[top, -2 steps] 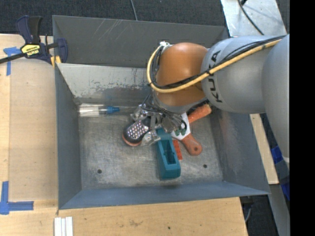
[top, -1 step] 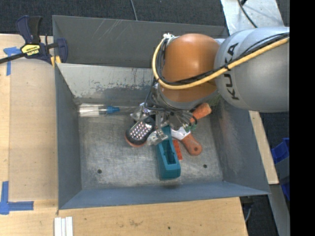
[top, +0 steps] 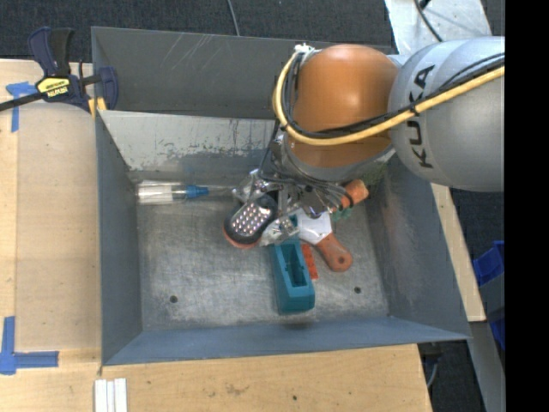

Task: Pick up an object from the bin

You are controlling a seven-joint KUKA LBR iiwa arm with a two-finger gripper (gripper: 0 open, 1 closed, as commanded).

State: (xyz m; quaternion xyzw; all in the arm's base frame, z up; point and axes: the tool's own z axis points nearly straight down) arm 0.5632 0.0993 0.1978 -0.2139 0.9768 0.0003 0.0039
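My gripper [top: 273, 197] hangs low over the middle of the bin, under the arm's orange dome. Right below its metal fingers lies a brush-like thing with a black, white-dotted head and a red rim [top: 247, 222]. A teal rectangular block with a slot [top: 292, 276] lies just in front of it. To its right an orange-handled tool [top: 335, 253] rests on a white piece [top: 314, 225]. A screwdriver with a clear handle and a blue collar [top: 171, 193] lies by the back left wall.
An orange and green thing [top: 356, 192] peeks out from under the arm at the back right. The bin floor stretches bare on the left and along the front.
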